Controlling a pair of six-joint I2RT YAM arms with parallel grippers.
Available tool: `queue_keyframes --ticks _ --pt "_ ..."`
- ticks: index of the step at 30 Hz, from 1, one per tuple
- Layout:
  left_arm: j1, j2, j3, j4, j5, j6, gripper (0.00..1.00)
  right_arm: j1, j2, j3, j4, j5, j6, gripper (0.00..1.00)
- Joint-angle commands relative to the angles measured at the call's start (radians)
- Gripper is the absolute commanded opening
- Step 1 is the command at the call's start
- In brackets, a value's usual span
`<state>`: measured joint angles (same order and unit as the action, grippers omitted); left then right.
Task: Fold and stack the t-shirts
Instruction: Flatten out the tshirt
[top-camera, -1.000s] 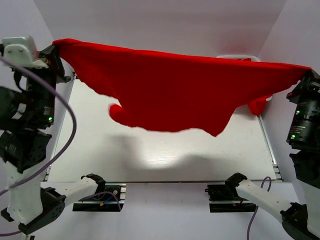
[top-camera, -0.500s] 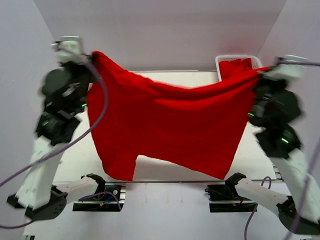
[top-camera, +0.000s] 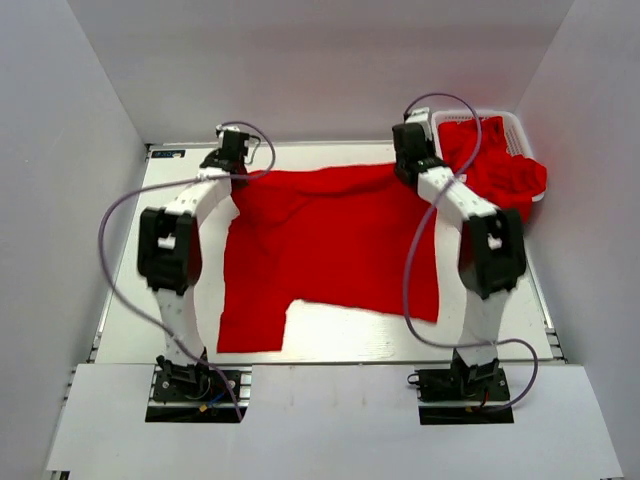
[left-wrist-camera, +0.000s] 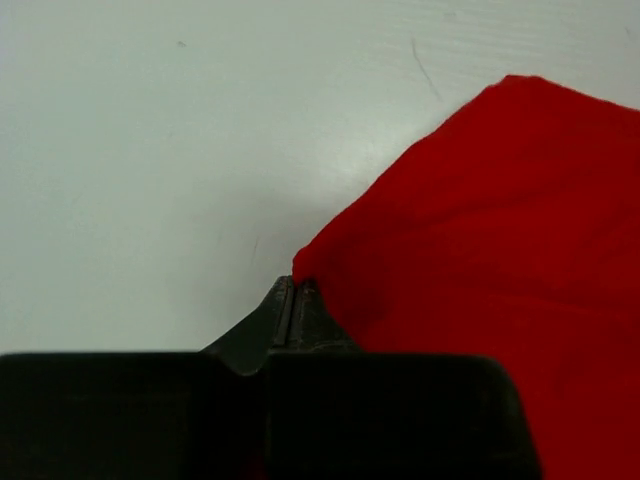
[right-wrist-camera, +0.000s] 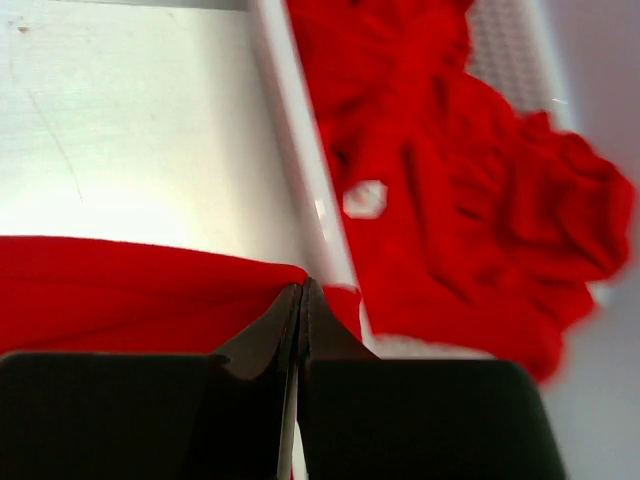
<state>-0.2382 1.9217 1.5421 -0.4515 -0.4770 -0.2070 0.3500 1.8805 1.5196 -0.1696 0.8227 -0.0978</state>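
A red t-shirt (top-camera: 330, 245) lies spread nearly flat on the white table, its lower edge near the front. My left gripper (top-camera: 236, 176) is shut on its far left corner; in the left wrist view the gripper (left-wrist-camera: 293, 284) pinches the cloth (left-wrist-camera: 480, 260) a little above the table. My right gripper (top-camera: 408, 172) is shut on the far right corner, its jaws (right-wrist-camera: 303, 288) closed on the red edge (right-wrist-camera: 130, 285). More red t-shirts (top-camera: 497, 165) are heaped in the white basket (top-camera: 515, 122); a white label (right-wrist-camera: 365, 197) shows on one.
The basket stands at the back right corner, right beside my right gripper, its white rim (right-wrist-camera: 300, 170) close to the jaws. One shirt hangs over its near rim. White walls close in the table on three sides. A bare table strip (top-camera: 150, 300) lies to the left.
Both arms have swung forward and down from holding the shirt stretched in the air. The shirt now lies on the table with both grippers low at its far corners.
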Motion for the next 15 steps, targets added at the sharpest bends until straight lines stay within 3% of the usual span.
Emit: queue_keyframes --ticks 1,3,4,5,6,8,9,15 --pt "0.063 0.189 0.229 -0.001 0.085 -0.04 0.07 -0.049 0.173 0.219 -0.059 -0.085 0.067 0.0" --pt "0.082 0.296 0.412 -0.042 0.156 -0.031 0.33 -0.055 0.278 0.384 -0.103 -0.106 0.054 0.06" --pt "0.097 0.344 0.517 -0.042 0.187 -0.014 0.72 -0.06 0.349 0.448 -0.111 -0.125 0.043 0.13" --pt "0.111 0.409 0.556 -0.042 0.202 -0.003 0.87 -0.06 0.367 0.499 -0.114 -0.132 0.037 0.32" --pt "0.111 0.434 0.591 -0.052 0.212 -0.003 0.98 -0.062 0.379 0.516 -0.114 -0.151 0.024 0.43" --pt "0.123 0.457 0.632 -0.033 0.238 -0.003 1.0 -0.066 0.419 0.565 -0.114 -0.167 0.013 0.65" --pt "0.134 0.458 0.632 -0.023 0.247 -0.003 1.0 -0.066 0.419 0.589 -0.111 -0.175 0.013 0.88" --pt "0.166 0.369 0.546 0.017 0.316 0.017 1.0 -0.057 0.385 0.584 -0.113 -0.24 -0.031 0.9"
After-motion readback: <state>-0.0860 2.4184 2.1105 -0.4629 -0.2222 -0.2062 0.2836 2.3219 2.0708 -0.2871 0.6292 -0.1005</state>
